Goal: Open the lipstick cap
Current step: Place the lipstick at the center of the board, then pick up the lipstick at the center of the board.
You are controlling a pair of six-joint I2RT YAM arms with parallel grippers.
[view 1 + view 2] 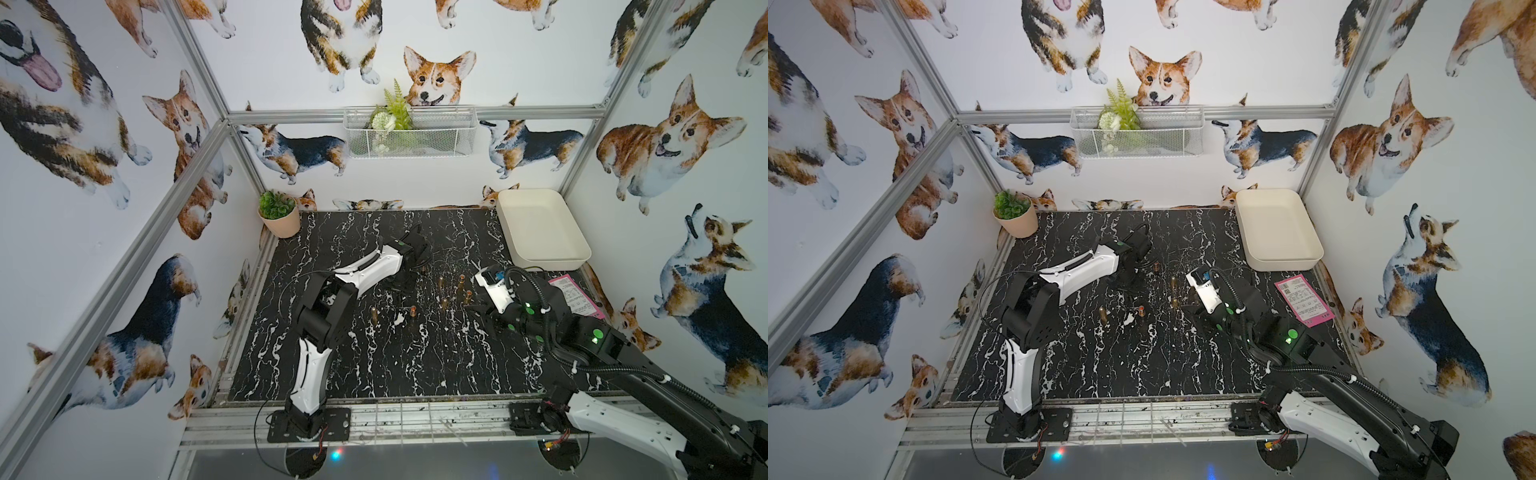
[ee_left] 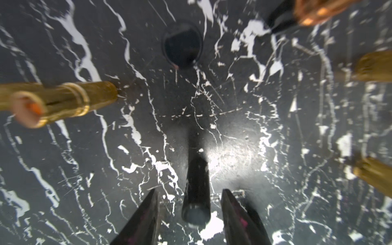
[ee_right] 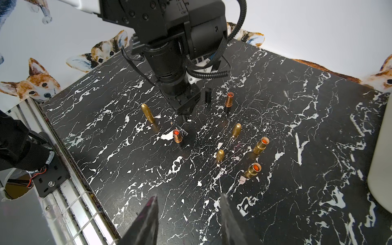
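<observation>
A black lipstick cap [image 2: 197,197] stands on the marble table between the fingers of my left gripper [image 2: 190,191], with a gap on each side. That gripper is open and points straight down [image 3: 186,116]. A second black cap [image 2: 182,45] stands a little farther off. Beside the left gripper stands an uncapped lipstick [image 3: 177,135] with an orange-red stick. My right gripper [image 3: 189,195] hovers open over bare table, holding nothing; in a top view it is right of the lipsticks [image 1: 478,309].
Several gold and copper lipsticks and bullet-shaped gold caps [image 3: 236,130] stand mid-table. A cream tray [image 1: 540,228] sits at the back right, with a pink paper [image 1: 1304,301] in front of it. A potted plant [image 1: 277,214] occupies the back left corner.
</observation>
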